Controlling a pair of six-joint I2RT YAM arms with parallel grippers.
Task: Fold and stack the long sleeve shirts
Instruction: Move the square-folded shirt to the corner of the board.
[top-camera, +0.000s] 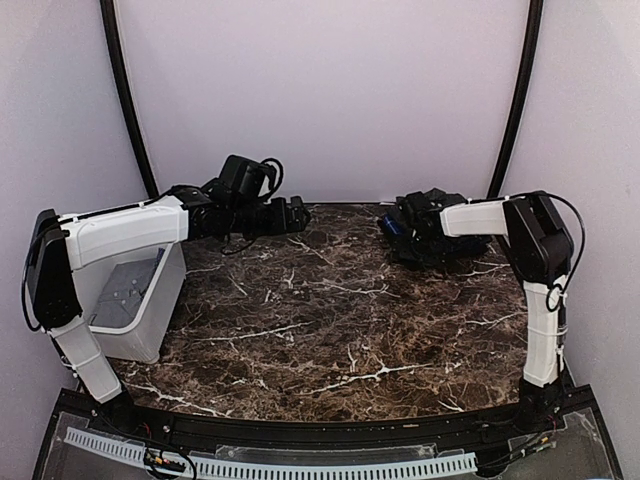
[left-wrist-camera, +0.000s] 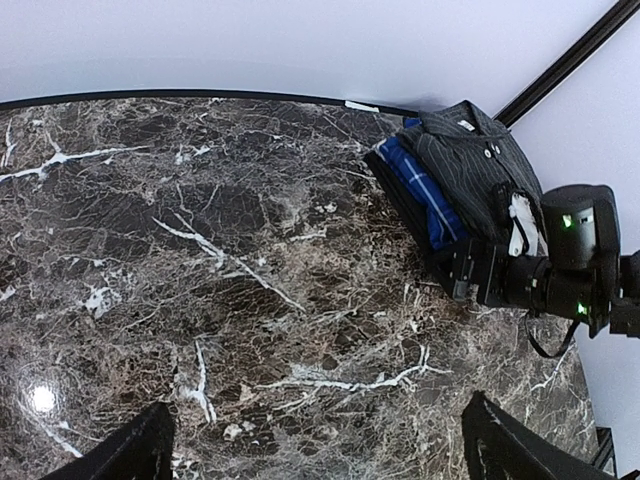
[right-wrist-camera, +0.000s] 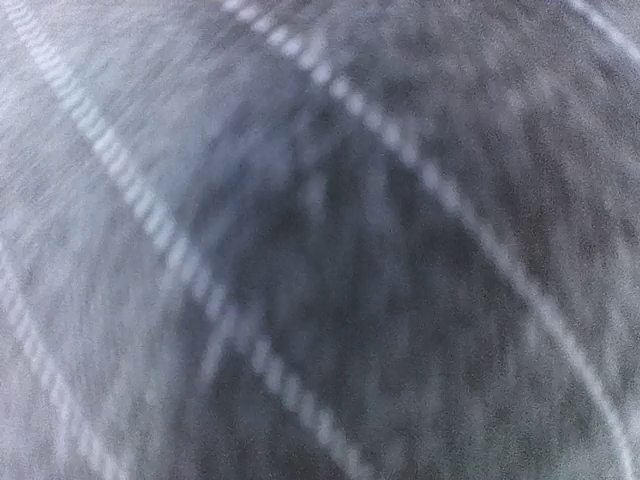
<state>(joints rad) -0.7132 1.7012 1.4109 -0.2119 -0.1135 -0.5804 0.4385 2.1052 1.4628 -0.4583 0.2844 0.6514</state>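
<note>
From above, the dark marble table (top-camera: 330, 330) fills the booth, with pale walls (top-camera: 320, 90) around it and black poles (top-camera: 125, 100) in the far corners. The left claw (top-camera: 300, 214) hangs over the far edge, and the white bin (top-camera: 135, 300) stands nearer the camera at the left edge. The right claw (top-camera: 420, 225) is low on the stack of shirts (top-camera: 392, 228) in the far right corner. Open marble lies between the two claws.

In the left wrist view the left claw's fingers (left-wrist-camera: 140, 450) stand wide apart and hold nothing. Ahead and to the right, near the curved edge, the black pinstriped shirt (left-wrist-camera: 470, 160) lies folded on the blue plaid shirt (left-wrist-camera: 420, 190).

The right wrist view gives only blurred dark cloth with pale stripes, very close. This claw stands wide; whether it grips cloth I cannot tell
</note>
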